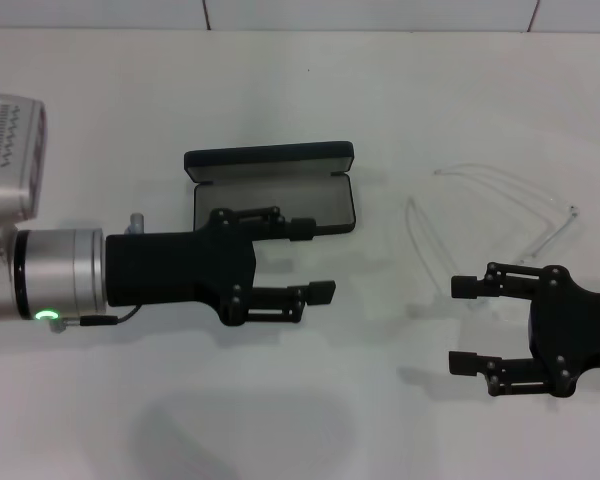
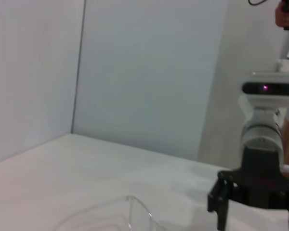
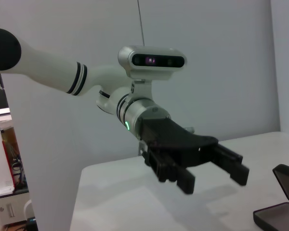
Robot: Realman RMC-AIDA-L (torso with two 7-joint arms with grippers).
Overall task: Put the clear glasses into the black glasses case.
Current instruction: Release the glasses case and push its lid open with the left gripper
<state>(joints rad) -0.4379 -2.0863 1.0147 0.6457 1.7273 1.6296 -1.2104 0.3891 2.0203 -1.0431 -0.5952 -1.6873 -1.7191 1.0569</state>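
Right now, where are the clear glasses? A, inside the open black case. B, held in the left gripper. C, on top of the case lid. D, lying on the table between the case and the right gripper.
D: the clear glasses lie on the table, apart from the open black glasses case and just beyond the open, empty right gripper.

The clear glasses (image 1: 500, 205) look like thin transparent plastic. The black glasses case (image 1: 272, 190) at ten o'clock from them is matt black. The table (image 1: 380, 110) is smooth matt white. Both grippers are matt black; the left wrist is brushed metal.
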